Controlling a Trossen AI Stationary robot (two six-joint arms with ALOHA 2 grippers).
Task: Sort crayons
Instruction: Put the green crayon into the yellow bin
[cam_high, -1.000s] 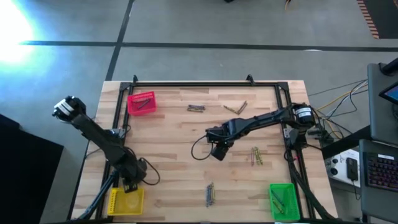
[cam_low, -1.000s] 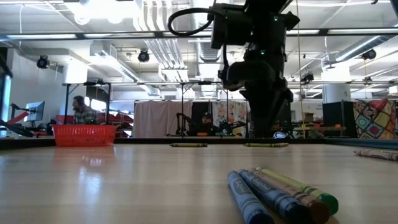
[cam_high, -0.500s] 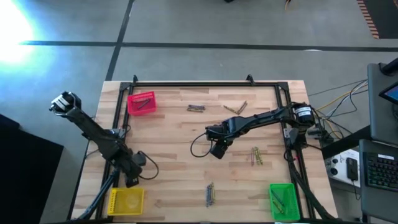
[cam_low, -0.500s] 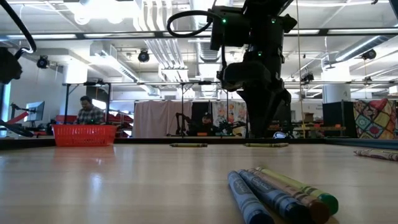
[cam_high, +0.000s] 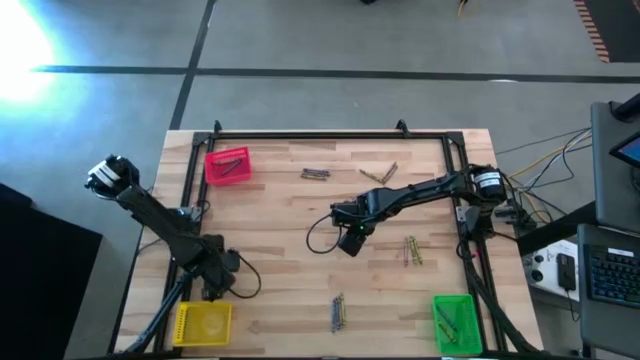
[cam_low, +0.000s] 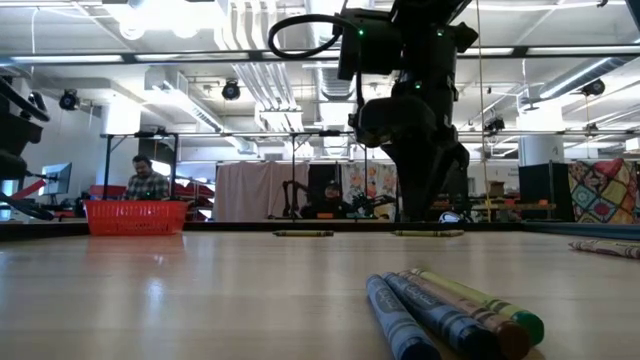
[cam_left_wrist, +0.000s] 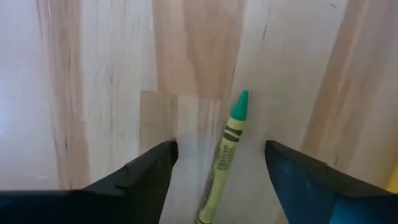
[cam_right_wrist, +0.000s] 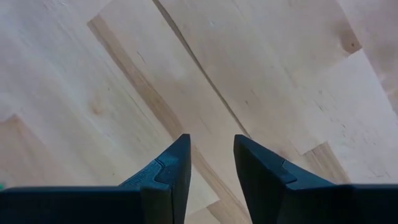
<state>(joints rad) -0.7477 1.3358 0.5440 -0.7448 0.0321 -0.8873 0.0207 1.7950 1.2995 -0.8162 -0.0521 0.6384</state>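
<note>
**Green-tipped crayon waits between spread fingers**

The left pincer (cam_left_wrist: 217, 180) stands released over the table (cam_high: 280, 250), a green-tipped crayon (cam_left_wrist: 225, 155) lying between its fingers, slightly off-centre; closing carelessly could roll it away. The right pincer (cam_right_wrist: 208, 171) hovers mid-table, mostly closed, empty.

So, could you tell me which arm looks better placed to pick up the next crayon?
Probably the left: its open gripper already straddles a green-tipped crayon lying on the table. The right gripper hangs over bare wood mid-table, with no crayon between its fingers.
</note>
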